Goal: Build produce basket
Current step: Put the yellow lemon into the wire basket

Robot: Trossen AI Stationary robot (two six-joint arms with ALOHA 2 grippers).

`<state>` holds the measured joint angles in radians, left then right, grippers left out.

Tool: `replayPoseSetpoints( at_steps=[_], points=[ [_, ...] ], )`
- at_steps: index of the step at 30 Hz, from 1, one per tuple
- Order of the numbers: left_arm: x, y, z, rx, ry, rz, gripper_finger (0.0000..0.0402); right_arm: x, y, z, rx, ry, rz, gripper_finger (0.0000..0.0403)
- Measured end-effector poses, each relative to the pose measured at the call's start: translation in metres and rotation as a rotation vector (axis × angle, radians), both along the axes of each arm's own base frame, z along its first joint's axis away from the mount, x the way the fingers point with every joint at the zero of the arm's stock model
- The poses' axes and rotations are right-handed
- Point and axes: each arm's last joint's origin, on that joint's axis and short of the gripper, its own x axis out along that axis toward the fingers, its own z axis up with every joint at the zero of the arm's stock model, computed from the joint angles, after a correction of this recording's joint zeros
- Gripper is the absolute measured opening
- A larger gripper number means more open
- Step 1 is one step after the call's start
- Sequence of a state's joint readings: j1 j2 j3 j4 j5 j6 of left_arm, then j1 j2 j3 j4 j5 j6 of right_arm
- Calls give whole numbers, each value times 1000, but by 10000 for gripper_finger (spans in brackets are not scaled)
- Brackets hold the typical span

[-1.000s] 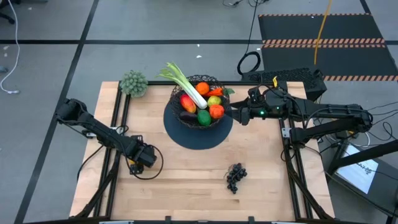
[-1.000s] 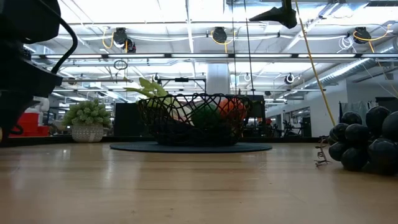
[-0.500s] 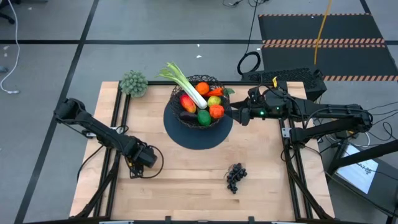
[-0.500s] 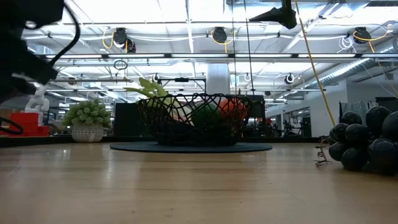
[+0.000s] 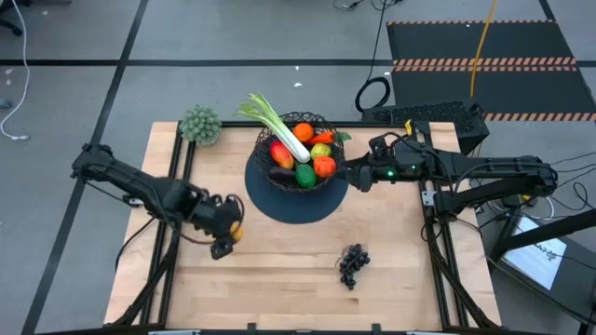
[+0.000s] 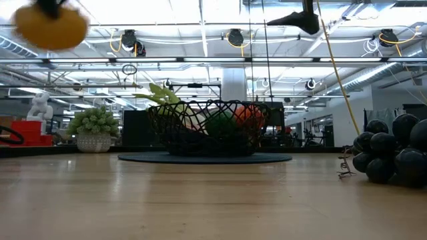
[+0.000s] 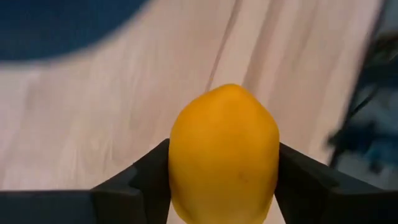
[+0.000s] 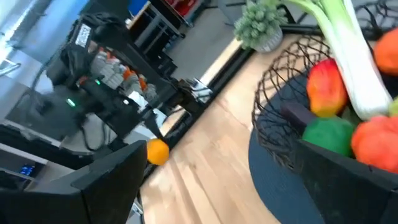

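High view: the left gripper [image 5: 230, 234], clamped on a lemon [image 7: 222, 152], has the mostly filled basket [image 5: 300, 152] ahead; grapes [image 5: 352, 264] beside it remain out.

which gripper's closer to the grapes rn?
Roughly even, with the right gripper slightly nearer: it sits by the basket, straight up-table from the grapes. The left gripper, shut on the lemon, is off to the grapes' left.
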<state>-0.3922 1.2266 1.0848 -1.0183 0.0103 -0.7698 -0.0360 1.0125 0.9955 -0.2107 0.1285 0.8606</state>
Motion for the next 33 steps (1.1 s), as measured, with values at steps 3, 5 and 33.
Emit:
replayPoseSetpoints(
  at_steps=[3, 5, 33],
  points=[
    [7, 8, 33, 11, -142, 25, 226, 1, 0, 4, -33, -34, 6, 393],
    [11, 14, 56, 18, -253, 37, 236, 1, 0, 5, -45, -51, 7, 393],
    [27, 136, 219, 111, -1398, 578, 246, -4, -18, 47, -411, -404, 64, 393]
  ],
)
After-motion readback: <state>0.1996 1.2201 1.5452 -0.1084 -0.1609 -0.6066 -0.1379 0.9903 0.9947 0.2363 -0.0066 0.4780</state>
